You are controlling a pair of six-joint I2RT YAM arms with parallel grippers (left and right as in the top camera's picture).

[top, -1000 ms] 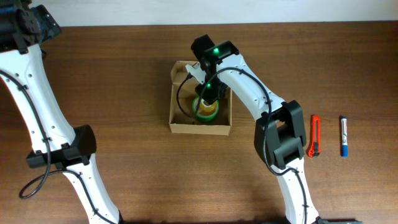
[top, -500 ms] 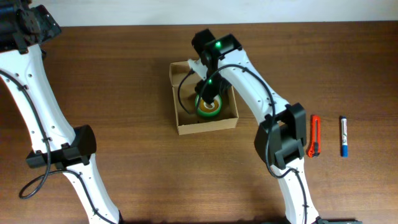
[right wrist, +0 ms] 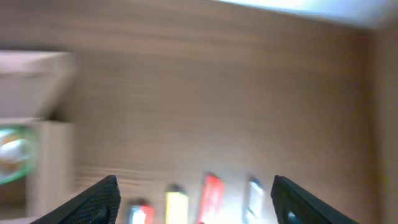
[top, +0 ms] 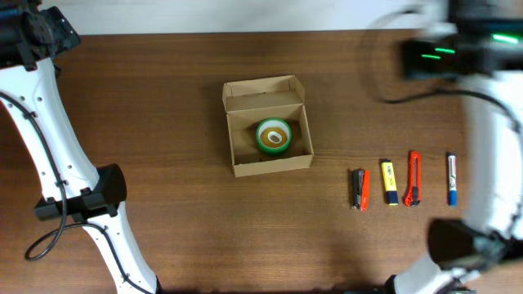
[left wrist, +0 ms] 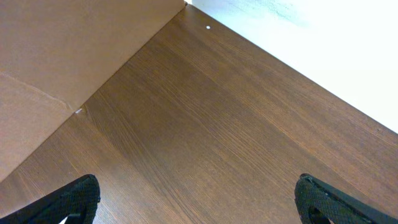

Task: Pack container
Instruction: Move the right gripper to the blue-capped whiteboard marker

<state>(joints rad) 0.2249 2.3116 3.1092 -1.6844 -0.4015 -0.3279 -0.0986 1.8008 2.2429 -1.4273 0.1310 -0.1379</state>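
The container [top: 269, 160], a tan cardboard box with its lid flap [top: 263, 86] standing open at the far side, sits mid-table. A green tape roll [top: 274, 135] lies flat inside it. My right arm [top: 445, 53] is a blur high over the table's far right, well away from the box. In the right wrist view the right gripper [right wrist: 196, 202] is open and empty, with the container [right wrist: 53, 146] and the tape roll [right wrist: 11, 152] at the left edge. My left gripper [left wrist: 199, 202] is open over bare wood at the far left.
Right of the box lies a row of small items: a black-and-red tool [top: 359, 189], a yellow item [top: 390, 181], a red cutter [top: 414, 178] and a blue marker [top: 451, 178]. A tan board [left wrist: 56, 56] borders the table near the left gripper.
The right gripper opened and let go of the green tape roll inside the container, then swung up and away to the far right. The box turned slightly. The left arm stayed still.
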